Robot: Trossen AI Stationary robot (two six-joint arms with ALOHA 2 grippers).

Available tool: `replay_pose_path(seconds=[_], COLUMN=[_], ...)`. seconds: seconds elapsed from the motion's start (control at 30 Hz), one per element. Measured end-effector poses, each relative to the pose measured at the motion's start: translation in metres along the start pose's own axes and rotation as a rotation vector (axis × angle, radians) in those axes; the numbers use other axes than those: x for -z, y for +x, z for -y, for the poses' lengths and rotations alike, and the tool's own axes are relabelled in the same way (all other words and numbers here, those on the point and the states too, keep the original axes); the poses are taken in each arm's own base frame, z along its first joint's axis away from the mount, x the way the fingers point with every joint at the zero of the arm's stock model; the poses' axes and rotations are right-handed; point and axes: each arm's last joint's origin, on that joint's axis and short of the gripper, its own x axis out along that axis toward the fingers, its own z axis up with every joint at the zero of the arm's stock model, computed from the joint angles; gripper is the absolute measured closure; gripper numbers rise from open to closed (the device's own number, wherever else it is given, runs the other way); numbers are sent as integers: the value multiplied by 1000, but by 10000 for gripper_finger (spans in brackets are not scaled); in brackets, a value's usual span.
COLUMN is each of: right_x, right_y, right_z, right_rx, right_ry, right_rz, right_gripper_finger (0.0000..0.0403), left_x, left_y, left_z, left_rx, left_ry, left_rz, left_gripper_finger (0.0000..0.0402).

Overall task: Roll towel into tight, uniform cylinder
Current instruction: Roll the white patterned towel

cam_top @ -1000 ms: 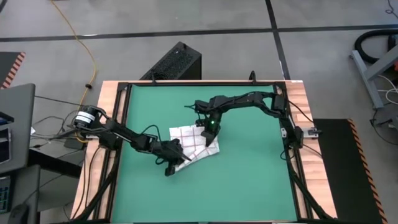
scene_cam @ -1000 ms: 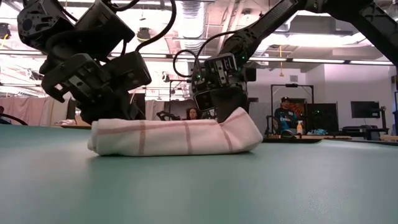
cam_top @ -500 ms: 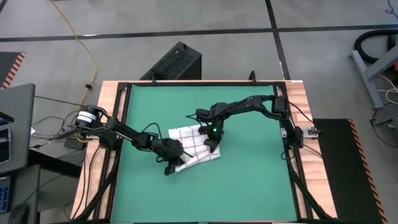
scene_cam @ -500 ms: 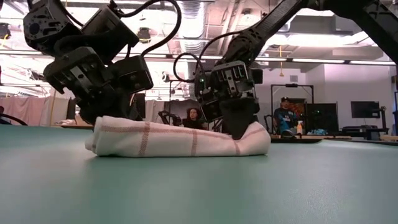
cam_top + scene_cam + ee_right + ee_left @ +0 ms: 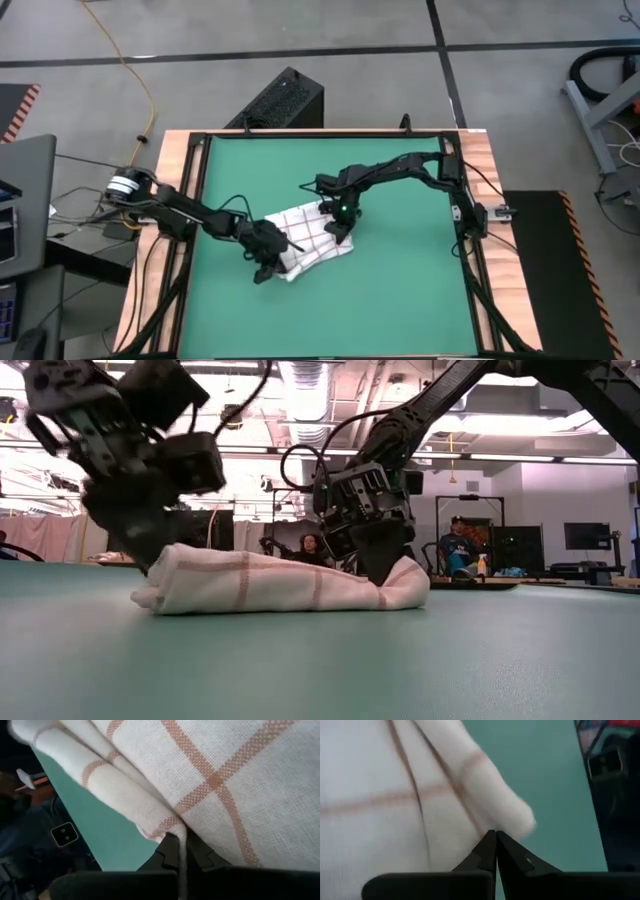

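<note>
The high view looks straight down from well above, taking in the whole green mat (image 5: 400,290), the table's wooden edge and the floor around it. The low view sits at mat level on the near side, facing level across to the room behind. Both share the towel (image 5: 315,243) and the two arms. Each wrist view looks forward along its arm, very close to the towel (image 5: 395,795), which fills most of both pictures (image 5: 240,780).

l hand (image 5: 266,268) shut, low, mid-table | r hand (image 5: 340,226) pinched shut, low, near l
</note>
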Motion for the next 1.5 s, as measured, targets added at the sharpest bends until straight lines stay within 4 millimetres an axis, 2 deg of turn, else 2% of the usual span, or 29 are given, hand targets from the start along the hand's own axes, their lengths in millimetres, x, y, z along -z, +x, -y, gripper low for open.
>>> replay_pose_path(seconds=[0.13,0.23,0.37,0.47,0.6,0.77,1.03,1.23,1.37,1.5], right_x=[0,-1,-2,-2,-3,-4,-5,-6,-6,-6], right_y=[0,0,0,0,0,1,3,3,3,3], right_z=[1,1,0,0,0,0,-3,-4,-4,-4], right_rx=[2,1,-1,-2,-3,-7,0,-1,-1,-1], right_ry=[13,5,0,-2,-7,-17,-41,-49,-50,-50], right_rz=[4,13,18,20,25,36,47,58,58,58], right_gripper_finger=[386,386,386,386,386,386,386,386,386,386], left_x=[1,-6,-24,-35,-47,-55,-61,-55,-54,-53], left_y=[-15,-31,-54,-58,-50,-31,5,8,6,6], left_z=[9,19,37,47,65,84,74,62,59,57], left_rx=[25,11,-161,-256,-268,-325,-446,-528,-610,-620], left_ry=[-55,-57,37,145,274,474,537,469,464,462], left_rz=[-38,19,180,207,144,-56,-138,-145,-146,-145], left_gripper_finger=[401,401,401,401,401,402,401,401,401,402])
